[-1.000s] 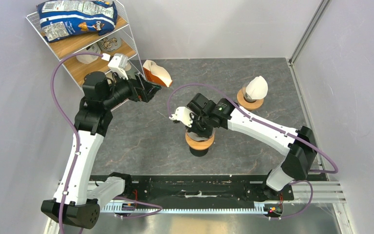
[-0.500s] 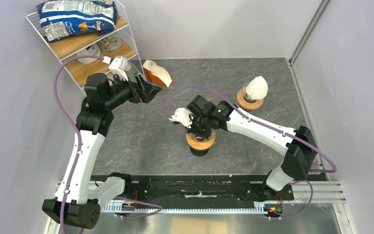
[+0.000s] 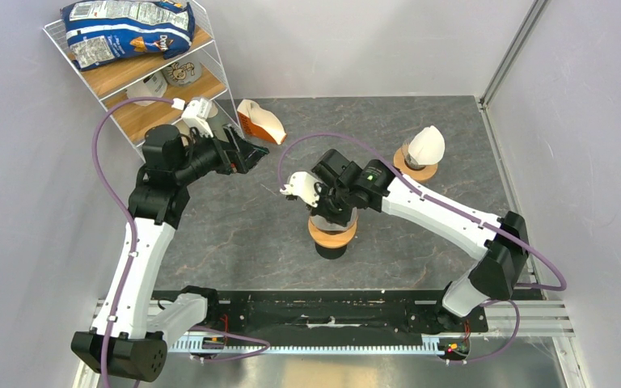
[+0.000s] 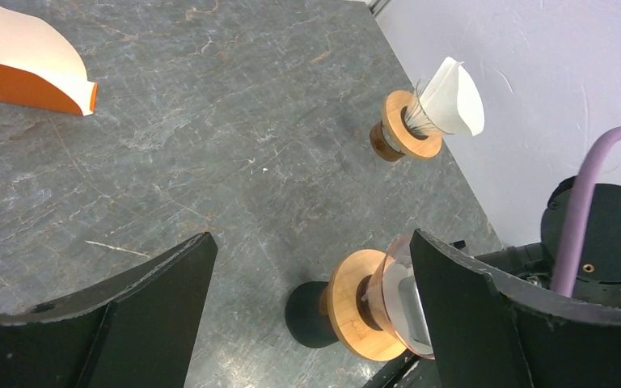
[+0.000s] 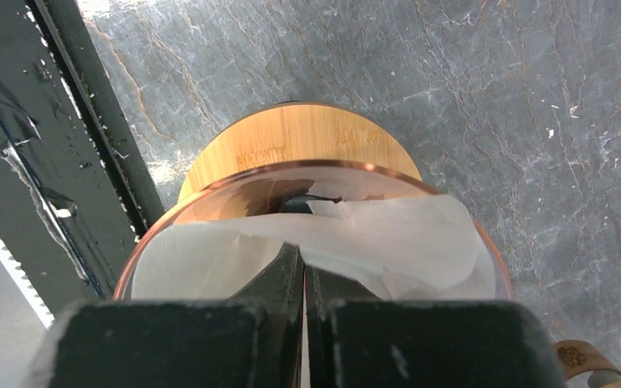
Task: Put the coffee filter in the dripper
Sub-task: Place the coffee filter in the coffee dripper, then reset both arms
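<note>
Right gripper (image 5: 303,271) jaws pressed shut, tips inside dripper (image 5: 291,145) mouth, filter (image 5: 396,234) right at them, bunched across it. Left gripper (image 4: 309,242) wide, empty, well apart from dripper.

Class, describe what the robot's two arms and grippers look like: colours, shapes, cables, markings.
Both the left arm and right arm have white tubular links with chunky black joints. A purple cable loops along each. Each wrist carries a small white housing. The left gripper and right gripper have matte black wedge-shaped fingers. No lettering is legible.
</note>
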Available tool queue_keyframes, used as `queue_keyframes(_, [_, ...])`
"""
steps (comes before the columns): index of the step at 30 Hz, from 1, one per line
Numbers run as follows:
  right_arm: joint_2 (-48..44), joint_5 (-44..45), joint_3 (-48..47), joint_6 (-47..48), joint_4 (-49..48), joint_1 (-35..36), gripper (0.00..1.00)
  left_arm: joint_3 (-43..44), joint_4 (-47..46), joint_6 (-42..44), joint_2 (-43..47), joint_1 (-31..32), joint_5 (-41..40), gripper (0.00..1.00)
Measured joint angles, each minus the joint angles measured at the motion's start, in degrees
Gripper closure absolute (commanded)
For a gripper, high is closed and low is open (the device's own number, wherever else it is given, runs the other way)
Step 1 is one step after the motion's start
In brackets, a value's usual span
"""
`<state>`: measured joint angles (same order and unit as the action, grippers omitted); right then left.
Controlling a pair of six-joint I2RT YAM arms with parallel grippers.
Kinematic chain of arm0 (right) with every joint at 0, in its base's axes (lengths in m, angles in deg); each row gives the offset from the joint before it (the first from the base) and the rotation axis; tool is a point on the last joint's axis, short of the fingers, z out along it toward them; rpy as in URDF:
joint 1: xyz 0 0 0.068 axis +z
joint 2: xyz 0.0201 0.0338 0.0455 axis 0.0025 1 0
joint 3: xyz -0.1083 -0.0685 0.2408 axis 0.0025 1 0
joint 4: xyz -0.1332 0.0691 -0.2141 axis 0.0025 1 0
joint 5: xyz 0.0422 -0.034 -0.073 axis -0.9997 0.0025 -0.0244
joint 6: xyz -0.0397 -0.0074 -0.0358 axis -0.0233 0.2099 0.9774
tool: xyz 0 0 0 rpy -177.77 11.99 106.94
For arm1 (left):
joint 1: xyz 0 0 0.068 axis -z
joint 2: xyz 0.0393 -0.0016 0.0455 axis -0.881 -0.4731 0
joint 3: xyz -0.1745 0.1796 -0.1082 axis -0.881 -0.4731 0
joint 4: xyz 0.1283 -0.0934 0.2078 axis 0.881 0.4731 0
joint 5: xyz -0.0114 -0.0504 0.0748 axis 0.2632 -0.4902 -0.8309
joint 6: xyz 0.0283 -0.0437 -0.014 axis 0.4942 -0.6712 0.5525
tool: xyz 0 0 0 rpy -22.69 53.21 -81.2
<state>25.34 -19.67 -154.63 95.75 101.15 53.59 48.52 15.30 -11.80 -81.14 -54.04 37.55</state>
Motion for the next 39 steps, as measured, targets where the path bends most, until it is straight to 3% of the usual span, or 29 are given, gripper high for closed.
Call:
queue_keyframes(13, [-1.64,-0.35,-5.33,-0.04,4.22,0.00,1.00,-0.85,-0.57,-0.44,0.00,0.00,1.36,0.02])
queue_keyframes(26, [-10.88,-0.46,-6.05,-1.33,2.99,0.00,1.00,0.81,3.63,2.56,-3.02,0.00,5.11,0.02])
queue_keyframes(32, [-14.49,0.55,-6.16,-5.62,-0.55,-3.10,1.00,9.81,13.27,9.49,-9.07,0.00,7.34,0.02])
queue_keyframes(39, [-18.75,-0.13,-5.25,-15.34,-6.80,-16.48,1.00,31.19,30.73,18.67,-23.15,0.07,7.82,0.01])
